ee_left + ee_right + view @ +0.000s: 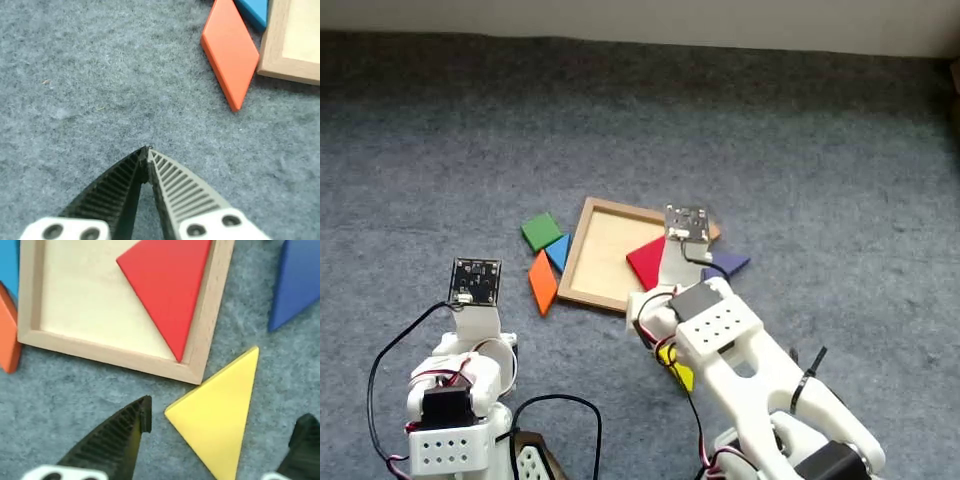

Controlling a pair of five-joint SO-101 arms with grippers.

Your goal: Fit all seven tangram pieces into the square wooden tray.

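Right fingers stood wide open astride the yellow triangle; centring before closing was advised. Left fingers sat closed, empty.

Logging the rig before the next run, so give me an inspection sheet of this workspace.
Surface: grey carpet.
Job's things: wooden tray holds red triangle; yellow triangle, dark blue triangle, green square, blue piece, orange parallelogram lie outside.
Clutter: nothing seen.
Grippers: left gripper shut over carpet; right gripper open, astride the yellow triangle.
Cables: black leads looped by the arm bases.
Surroundings: pale wall behind.
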